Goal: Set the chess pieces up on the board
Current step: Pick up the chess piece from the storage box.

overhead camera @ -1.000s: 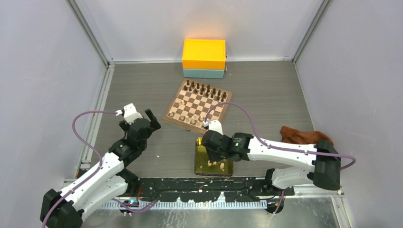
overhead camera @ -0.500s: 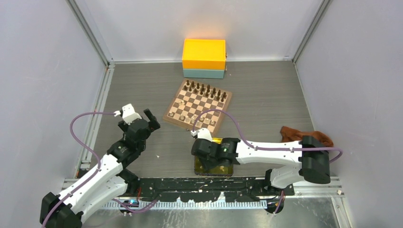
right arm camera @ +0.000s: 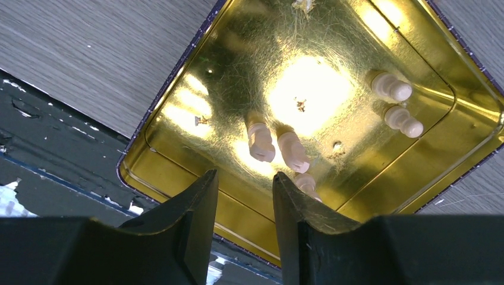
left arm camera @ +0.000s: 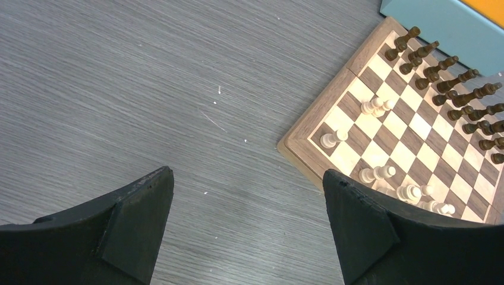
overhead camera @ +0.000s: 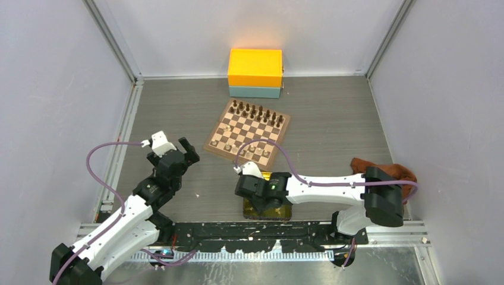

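Observation:
The board (overhead camera: 211,145) lies mid-table, with dark pieces (overhead camera: 255,110) lined along its far rows. Several pale cream chess pieces (left arm camera: 330,138) stand on its near rows. More cream pieces (right arm camera: 260,142) stand upright in a shiny gold tray (right arm camera: 249,71), which sits at the near edge (overhead camera: 280,209). My right gripper (right arm camera: 245,177) hangs open over the tray's near side, with nothing between its fingers; one cream piece (right arm camera: 306,183) stands just beyond the right fingertip. My left gripper (left arm camera: 246,175) is wide open and empty above bare table, left of the board (left arm camera: 416,124).
An orange-and-teal box (overhead camera: 255,73) stands behind the board against the back wall. A brown cloth (overhead camera: 380,169) lies at the right, behind my right arm. A black rail (overhead camera: 249,231) runs along the near edge just below the tray. Grey walls enclose the table.
My right gripper has shifted left and toward the near edge over the gold tray, its arm swinging along. The left arm has hardly moved.

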`<state>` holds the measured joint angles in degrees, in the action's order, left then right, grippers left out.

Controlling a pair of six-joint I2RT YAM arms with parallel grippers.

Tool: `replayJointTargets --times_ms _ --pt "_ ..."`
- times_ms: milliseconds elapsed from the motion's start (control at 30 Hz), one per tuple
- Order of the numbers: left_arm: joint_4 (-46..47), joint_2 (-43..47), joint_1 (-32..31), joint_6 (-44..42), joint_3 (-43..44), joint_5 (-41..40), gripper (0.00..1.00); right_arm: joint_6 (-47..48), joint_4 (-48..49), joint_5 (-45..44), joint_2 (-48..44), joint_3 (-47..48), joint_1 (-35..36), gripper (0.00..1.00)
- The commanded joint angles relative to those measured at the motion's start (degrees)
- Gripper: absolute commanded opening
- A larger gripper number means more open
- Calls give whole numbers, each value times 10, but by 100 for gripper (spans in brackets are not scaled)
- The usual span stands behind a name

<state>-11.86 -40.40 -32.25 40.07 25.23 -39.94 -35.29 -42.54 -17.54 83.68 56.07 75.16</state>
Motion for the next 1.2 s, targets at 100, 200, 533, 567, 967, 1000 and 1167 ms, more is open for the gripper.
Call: replayJointTargets --times_ms 100,200,533,567,967,1000,1167 --pt "22 5 -2 2 -3 -13 96 14 13 -18 -2 10 -10 45" --pt "24 3 -2 3 -4 -13 96 15 22 -12 -3 4 -16 45" --pt "30 -1 -2 3 -7 -15 96 15 45 9 5 -10 -33 44" --pt "31 -1 -2 3 -7 -14 96 15 47 11 6 -10 -34 44" --pt "37 -5 -2 2 -10 -16 96 4 55 22 16 -16 -36 41" --pt "38 -5 -2 3 -11 -16 96 3 55 21 14 -17 -36 40" --pt "41 -8 -2 4 -12 -15 96 -1 52 21 9 -20 -36 39"
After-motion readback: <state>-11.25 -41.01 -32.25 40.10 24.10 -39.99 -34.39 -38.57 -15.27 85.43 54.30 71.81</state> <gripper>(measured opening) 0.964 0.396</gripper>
